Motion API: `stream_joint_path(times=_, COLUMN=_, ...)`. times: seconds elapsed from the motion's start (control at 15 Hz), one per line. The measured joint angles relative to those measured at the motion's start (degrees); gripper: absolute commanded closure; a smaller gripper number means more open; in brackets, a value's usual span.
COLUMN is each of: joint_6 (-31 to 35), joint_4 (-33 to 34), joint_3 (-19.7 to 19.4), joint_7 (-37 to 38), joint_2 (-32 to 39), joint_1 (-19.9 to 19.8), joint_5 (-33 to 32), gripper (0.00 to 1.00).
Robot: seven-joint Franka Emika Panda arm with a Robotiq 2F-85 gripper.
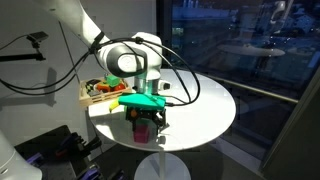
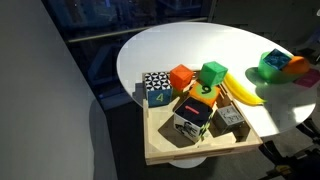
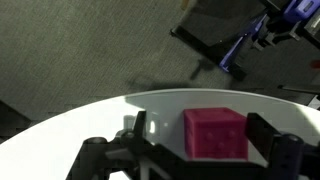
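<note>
Your claw (image 1: pixel 146 116) hung wide open, holding nothing, its fingers (image 3: pixel 265 132) either side of the pink cube (image 3: pixel 214 135). The cube rested on the white worktop (image 1: pixel 205 105), near the wooden tray (image 1: pixel 90 98) of toy blocks (image 2: pixel 190 105) but outside it.

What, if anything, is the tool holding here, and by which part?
Nothing is gripped, as far as the wrist view shows. The tool stands open around a magenta cube on the white table, with a clear gap at one finger.
</note>
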Motion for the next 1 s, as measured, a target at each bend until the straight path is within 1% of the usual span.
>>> stream_joint_path(times=0.4, joint_6=0.75, joint_4=-2.29, joint_3=0.61, joint_7=-0.20, joint_2=-1.21, joint_1=0.42, joint_5=0.24, gripper=0.00)
stream_joint_path(times=0.73, joint_6=1.78, joint_4=-3.70, joint_3=1.14, joint_7=-0.61, joint_2=-1.23, joint_1=0.68, joint_5=2.64, gripper=0.00)
stream_joint_path(times=1.0, joint_6=3.68, joint_4=-4.70, joint_3=1.20, joint_7=-3.14, joint_2=-1.23, joint_1=0.68, joint_5=4.57, gripper=0.00)
